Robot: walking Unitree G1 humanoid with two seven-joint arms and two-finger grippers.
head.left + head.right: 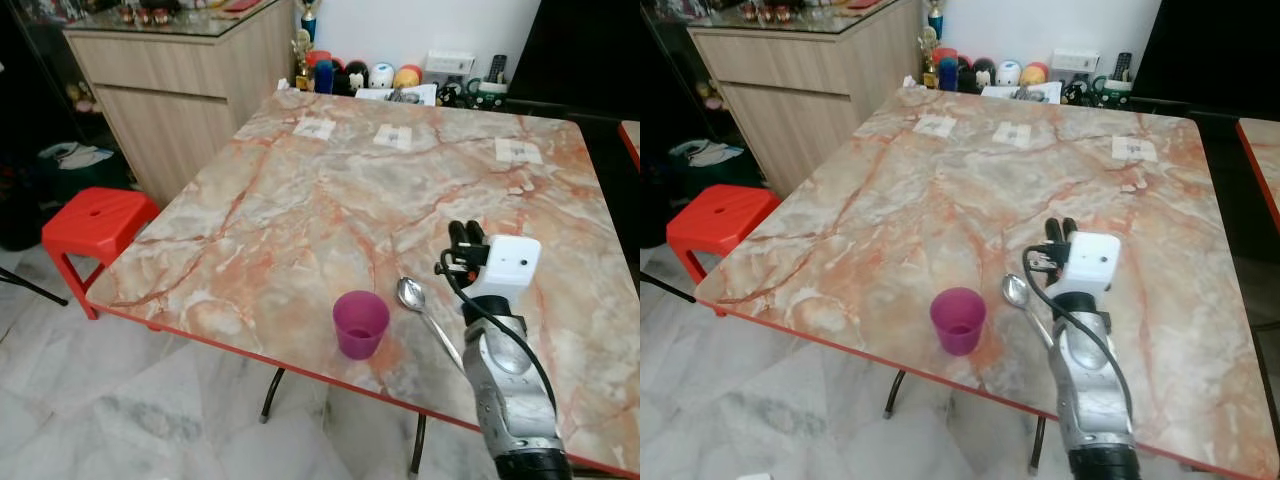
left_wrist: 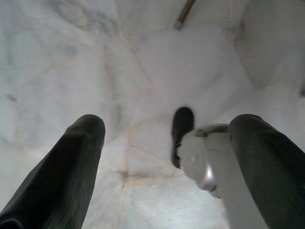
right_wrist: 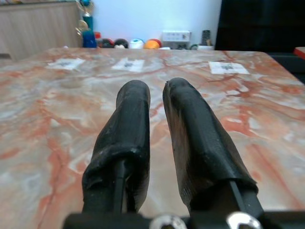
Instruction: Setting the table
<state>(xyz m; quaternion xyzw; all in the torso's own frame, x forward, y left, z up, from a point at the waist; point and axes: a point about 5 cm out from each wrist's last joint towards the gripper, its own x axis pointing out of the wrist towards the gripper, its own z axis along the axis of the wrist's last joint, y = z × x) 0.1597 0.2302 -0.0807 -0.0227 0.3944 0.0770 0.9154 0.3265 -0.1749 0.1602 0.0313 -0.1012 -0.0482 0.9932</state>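
Fingers, right gripper [image 3: 155, 95]: I read the two black fingers as drawn together with a thin gap between them and nothing held; they point out across the marble toward the far edge.
Fingers, left gripper [image 2: 167, 138]: I see them spread wide apart and empty, aimed down at the pale floor tiles [image 2: 71, 57], with a silver part of the robot's body showing between them.
Right arm: from my head camera it rises in the lower right of the frame, its white wrist block over the table, the fingertips just right of the spoon.
Table [image 1: 330, 190]: a marble-patterned top in orange and grey with a red rim fills the middle of the frame.
Cup [image 1: 360, 323]: a purple cup stands upright near the table's near edge, lower centre of the frame, open mouth up.
Spoon [image 1: 412, 295]: a metal spoon lies flat just right of the cup, apart from it, bowl toward the far side; its handle runs toward the lower right and passes behind the arm.
Paper markers [image 1: 393, 136]: I count three small white squares lying in a row along the far part of the table, in the upper half of the frame.
Stool [image 1: 97, 222]: a red plastic stool sits on the floor at the left edge of the frame, beside the table's left corner.
Cabinet [image 1: 190, 95]: a light wood cabinet stands in the upper left.
Far clutter [image 1: 370, 75]: small coloured figures and other objects line the wall beyond the table, top centre.
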